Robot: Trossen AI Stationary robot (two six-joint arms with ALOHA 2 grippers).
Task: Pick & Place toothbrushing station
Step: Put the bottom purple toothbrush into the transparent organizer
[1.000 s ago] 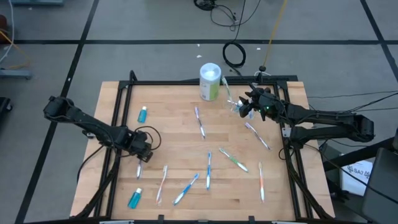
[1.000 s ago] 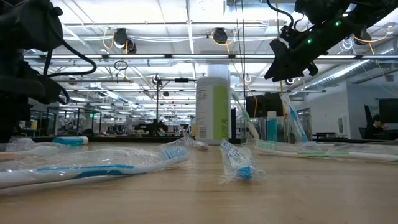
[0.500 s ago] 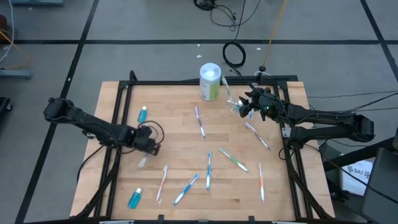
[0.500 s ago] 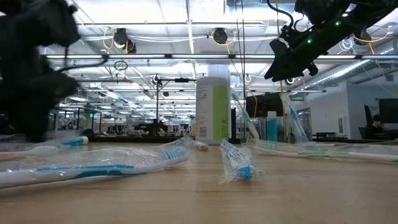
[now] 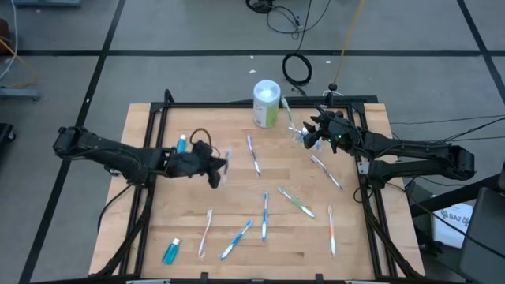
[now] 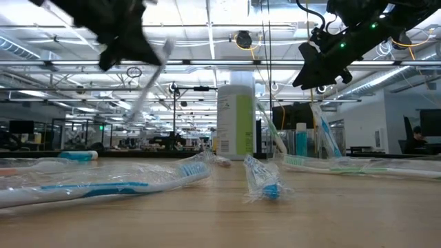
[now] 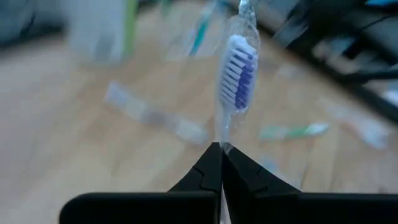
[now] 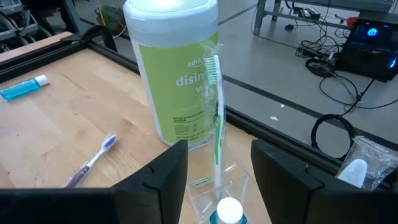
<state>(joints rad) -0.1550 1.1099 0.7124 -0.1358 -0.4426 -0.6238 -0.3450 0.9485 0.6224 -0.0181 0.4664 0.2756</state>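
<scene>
We held a wrapped purple-bristled toothbrush (image 7: pixel 236 81) pinched by its handle in the closed left gripper (image 5: pixel 215 168), above the middle-left of the bench (image 5: pixel 237 150). The right gripper (image 5: pixel 314 136) hovered with fingers apart over the clear cup (image 8: pixel 219 194) at the bench's far right corner. To do this step well, we judged, the brush should travel high over the loose brushes, arrive upright, and go in only once the right arm gave room. The cup held a green toothbrush (image 8: pixel 216 134) standing upright and a white-capped tube (image 8: pixel 229 210). Beside it stood a green-labelled wipes canister (image 8: pixel 177 68), lid on. Other brushes and two teal tubes lay scattered on the bench.
</scene>
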